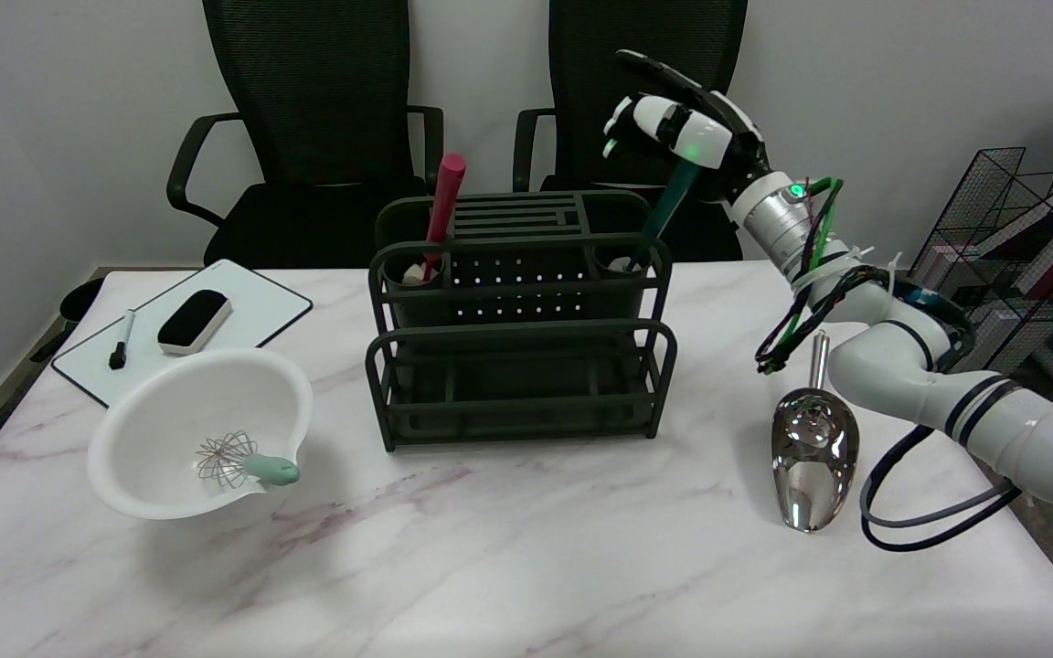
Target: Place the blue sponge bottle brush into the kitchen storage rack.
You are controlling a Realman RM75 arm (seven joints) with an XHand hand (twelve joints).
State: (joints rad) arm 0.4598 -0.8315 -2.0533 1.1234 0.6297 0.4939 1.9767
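Right hand (684, 123) upper right grasping blue brush (670, 208), tip in rack (520, 322) right cup; red brush (442, 208) left cup. Whisk (243, 461) in white bowl (170, 411); steel scoop (813, 451) right.

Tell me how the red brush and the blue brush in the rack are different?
The red brush stands almost upright in the rack's left cup; the blue brush leans in the right cup. Nothing touches the red brush; the right hand holds the blue brush's top. Both sit handle up.
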